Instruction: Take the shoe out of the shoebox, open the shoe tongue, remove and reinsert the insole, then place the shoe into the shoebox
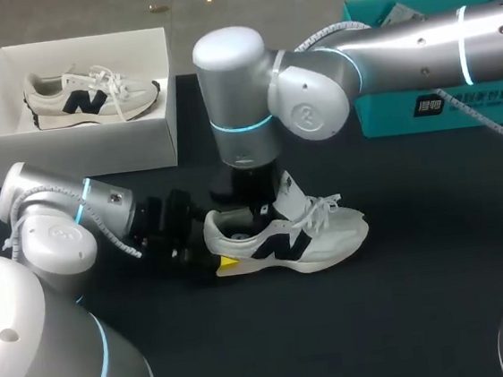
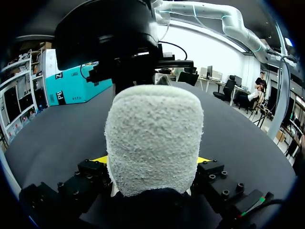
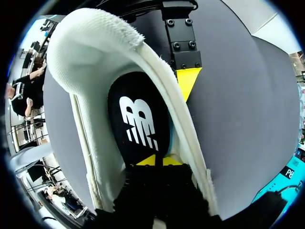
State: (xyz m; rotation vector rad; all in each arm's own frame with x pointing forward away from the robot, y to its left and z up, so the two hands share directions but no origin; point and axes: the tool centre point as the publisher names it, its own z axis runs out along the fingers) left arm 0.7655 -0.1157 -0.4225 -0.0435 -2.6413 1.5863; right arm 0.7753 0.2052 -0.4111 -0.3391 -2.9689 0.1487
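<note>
Black tabletop (image 1: 427,314) lay under both my arms. My left gripper (image 2: 152,161) was clenched on the shoe (image 1: 293,236), one yellow tip on each side of the heel, holding it upright on its sole. My right gripper (image 3: 155,161) hung straight above the shoe, reaching down through the opening onto the insole (image 3: 138,119); I could not tell whether it was gripping it. Just behind my left gripper stood the white shoebox (image 1: 160,130), with a second shoe (image 1: 89,97) inside. My worry was that a poor hold on the insole would let it slip or fold. A hard upward pull could also drag the heel out of my left gripper or tip the shoe.
</note>
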